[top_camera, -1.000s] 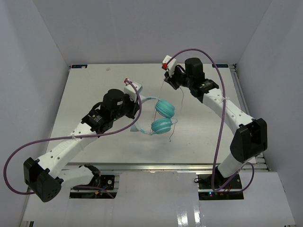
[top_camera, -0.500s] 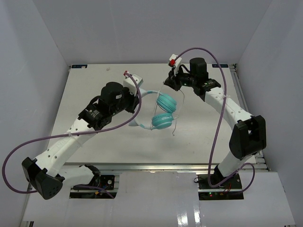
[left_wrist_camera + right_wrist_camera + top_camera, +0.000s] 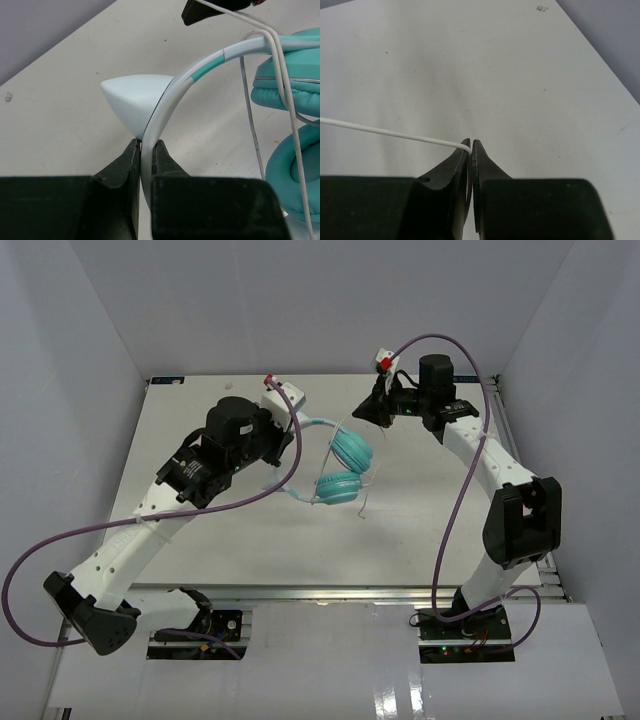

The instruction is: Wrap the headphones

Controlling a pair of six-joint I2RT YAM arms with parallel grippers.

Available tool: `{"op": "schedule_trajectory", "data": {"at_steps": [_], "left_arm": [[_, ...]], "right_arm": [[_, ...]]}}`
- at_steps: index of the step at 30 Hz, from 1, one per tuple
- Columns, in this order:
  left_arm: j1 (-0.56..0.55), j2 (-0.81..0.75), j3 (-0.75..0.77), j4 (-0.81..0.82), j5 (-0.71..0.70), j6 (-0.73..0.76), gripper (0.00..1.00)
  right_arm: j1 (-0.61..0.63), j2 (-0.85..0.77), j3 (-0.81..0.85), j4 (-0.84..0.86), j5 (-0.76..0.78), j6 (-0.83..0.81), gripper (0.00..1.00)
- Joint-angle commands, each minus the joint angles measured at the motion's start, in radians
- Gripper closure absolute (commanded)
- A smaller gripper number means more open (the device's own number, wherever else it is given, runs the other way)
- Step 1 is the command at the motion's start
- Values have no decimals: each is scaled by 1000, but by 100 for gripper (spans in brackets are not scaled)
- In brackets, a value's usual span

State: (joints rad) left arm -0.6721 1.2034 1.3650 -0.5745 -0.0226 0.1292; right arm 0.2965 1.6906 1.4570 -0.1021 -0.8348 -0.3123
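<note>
The headphones have two teal ear cups (image 3: 345,468) and a pale headband (image 3: 172,95). My left gripper (image 3: 288,438) is shut on the headband (image 3: 312,422) and holds the headphones above the table; its jaws pinch the band (image 3: 145,156). The cups (image 3: 295,165) show at the right of the left wrist view. The thin white cord (image 3: 342,430) runs from the cups up to my right gripper (image 3: 362,412), which is shut on it. In the right wrist view the cord (image 3: 390,132) comes in from the left and ends between the jaws (image 3: 471,145). A loose cord end (image 3: 362,508) hangs below the cups.
The white table (image 3: 200,410) is walled by grey panels on three sides. Thick purple robot cables (image 3: 60,550) loop off both arms. A pale wedge-shaped piece (image 3: 132,97) sits behind the headband in the left wrist view.
My left gripper has lifted the headphones up and slightly away. My right gripper has stayed almost in place, still holding the cord.
</note>
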Motion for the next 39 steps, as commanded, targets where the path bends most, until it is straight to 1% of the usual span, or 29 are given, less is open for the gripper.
{"op": "schedule_trajectory", "data": {"at_steps": [1, 6, 9, 13, 15, 16, 17, 18, 21, 24, 32, 35, 39], "left_arm": [[-26, -43, 124, 44, 100, 9, 100], [-26, -38, 153, 35, 84, 44, 100], [-26, -35, 155, 33, 106, 46, 100], [-25, -25, 166, 50, 137, 2, 100], [-26, -22, 172, 69, 147, -26, 100], [-26, -22, 176, 84, 147, -35, 100], [-26, -16, 188, 91, 151, -47, 100], [-26, -15, 190, 93, 151, -49, 100], [-26, 9, 252, 105, 164, -79, 100], [-26, 23, 289, 110, 173, -105, 100], [-26, 61, 385, 129, 179, -163, 100], [-25, 73, 408, 138, 182, -177, 100], [-26, 94, 443, 143, 177, -192, 100]], "right_arm": [[-37, 46, 8, 0, 83, -16, 90], [-39, 58, 18, -13, 116, -52, 88], [-40, 71, 32, -30, 104, -62, 87], [-39, 77, 11, -10, 24, -32, 87], [-39, 73, -31, 25, -26, 20, 87], [-39, 70, -48, 50, -45, 43, 87], [-38, 65, -75, 116, -73, 77, 87], [-37, 64, -95, 131, -79, 106, 87], [-14, 59, -150, 234, -149, 203, 88], [6, 58, -169, 310, -164, 246, 88], [61, 101, -204, 566, -218, 521, 88], [81, 119, -213, 641, -234, 584, 88], [113, 146, -228, 785, -245, 703, 88]]}}
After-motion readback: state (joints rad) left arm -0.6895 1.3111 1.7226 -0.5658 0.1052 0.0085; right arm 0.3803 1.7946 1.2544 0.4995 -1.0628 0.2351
